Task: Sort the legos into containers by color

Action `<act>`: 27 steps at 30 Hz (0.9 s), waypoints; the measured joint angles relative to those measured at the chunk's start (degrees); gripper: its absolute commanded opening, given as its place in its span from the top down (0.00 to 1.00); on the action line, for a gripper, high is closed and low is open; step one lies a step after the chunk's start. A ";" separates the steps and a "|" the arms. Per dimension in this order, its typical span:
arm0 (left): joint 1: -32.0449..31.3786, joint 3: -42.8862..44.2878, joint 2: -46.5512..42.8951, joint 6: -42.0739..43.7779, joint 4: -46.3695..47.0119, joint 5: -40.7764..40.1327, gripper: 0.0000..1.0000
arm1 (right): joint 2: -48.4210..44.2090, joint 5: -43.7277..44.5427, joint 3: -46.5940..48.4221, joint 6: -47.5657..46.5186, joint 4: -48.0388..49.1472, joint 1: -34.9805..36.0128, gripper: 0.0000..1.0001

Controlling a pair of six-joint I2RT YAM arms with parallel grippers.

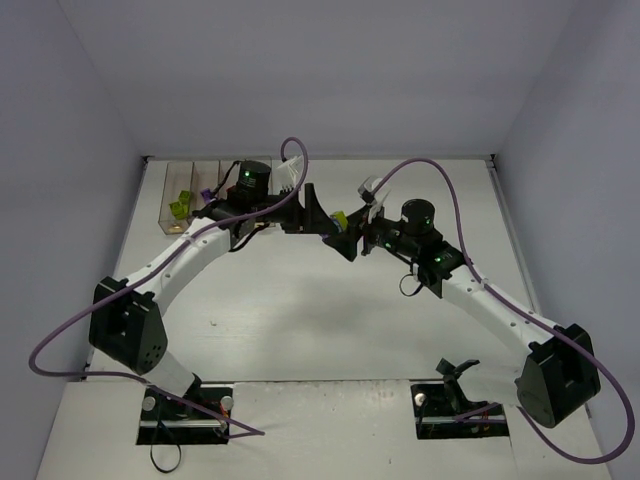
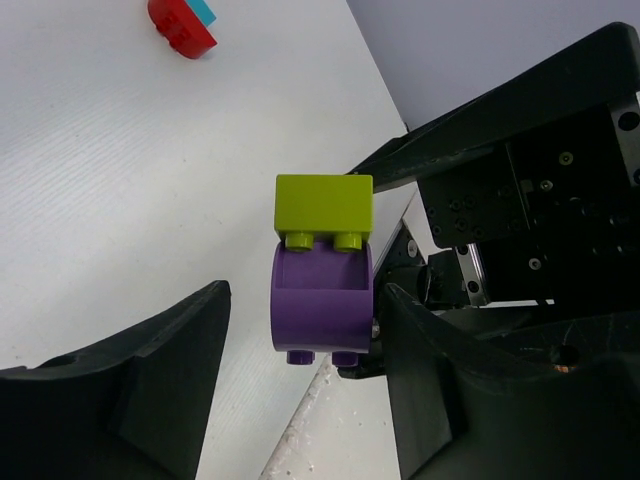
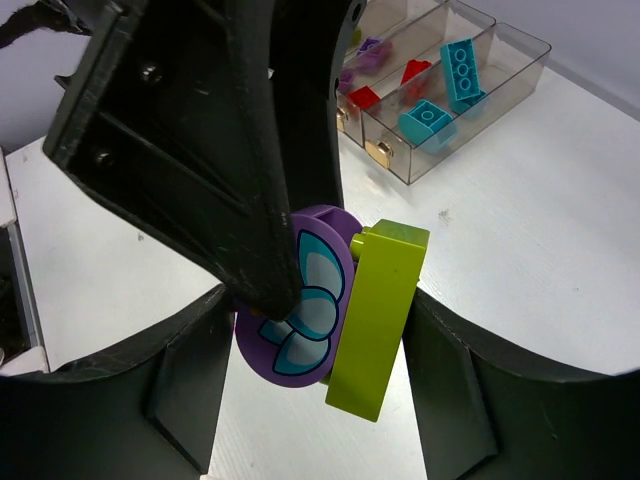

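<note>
right gripper (image 3: 318,330) clamped on lime-purple lego (image 3: 380,310) | left gripper (image 2: 305,330) jaws apart, straddling it | toward table (image 1: 300,320) far edge

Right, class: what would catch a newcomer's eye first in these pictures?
A lime green brick stuck to a round purple piece, held in the air over mid-table by the right gripper, with the left gripper open around it. Then the clear bins at the far left corner, teal bricks lying in one.
</note>
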 measured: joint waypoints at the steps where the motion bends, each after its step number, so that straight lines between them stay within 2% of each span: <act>1: -0.04 0.02 0.11 0.02 0.02 -0.07 0.48 | 0.00 -0.11 0.02 0.00 0.00 0.00 0.98; 2: -0.04 0.02 0.15 0.04 0.02 -0.09 0.50 | 0.00 -0.17 0.02 0.00 0.00 0.00 0.98; 5: -0.04 0.02 0.15 -0.02 0.31 0.31 0.66 | 0.04 -0.20 0.02 -0.02 0.00 0.04 0.94; 6: -0.04 0.07 0.15 -0.09 0.44 0.48 0.81 | 0.13 -0.22 0.02 -0.02 0.02 0.04 0.91; 8: -0.24 0.15 0.15 0.15 0.66 0.46 0.89 | 0.35 -0.20 0.04 -0.20 -0.07 0.04 0.84; 9: -0.24 0.17 0.17 0.13 0.79 0.50 0.90 | 0.39 -0.17 0.09 -0.22 -0.07 0.04 0.70; 10: -0.24 0.17 0.17 0.17 0.74 0.59 0.91 | 0.42 -0.17 0.11 -0.24 -0.04 0.04 0.62; 11: -0.24 0.17 0.17 0.37 0.76 0.59 0.91 | 0.48 -0.15 0.13 -0.26 -0.04 0.04 0.48; 14: -0.24 0.17 0.17 1.79 0.68 0.35 0.91 | 0.79 0.09 0.92 -0.46 -1.33 0.04 0.35; 16: -0.26 0.17 0.04 4.48 0.31 -0.28 0.91 | 1.25 0.39 1.79 -0.57 -2.47 0.04 0.32; 22: -0.24 -0.13 -1.07 15.93 -3.13 -6.23 0.92 | 1.33 1.44 2.54 0.28 -3.45 0.04 0.34; 25: -0.24 -0.13 -1.36 20.44 -4.52 -8.98 0.91 | 1.33 2.56 2.82 1.16 -4.09 0.04 0.39; 27: -0.26 -0.13 -1.36 22.93 -4.96 -10.40 0.91 | 1.33 3.85 2.99 2.10 -4.57 0.04 0.52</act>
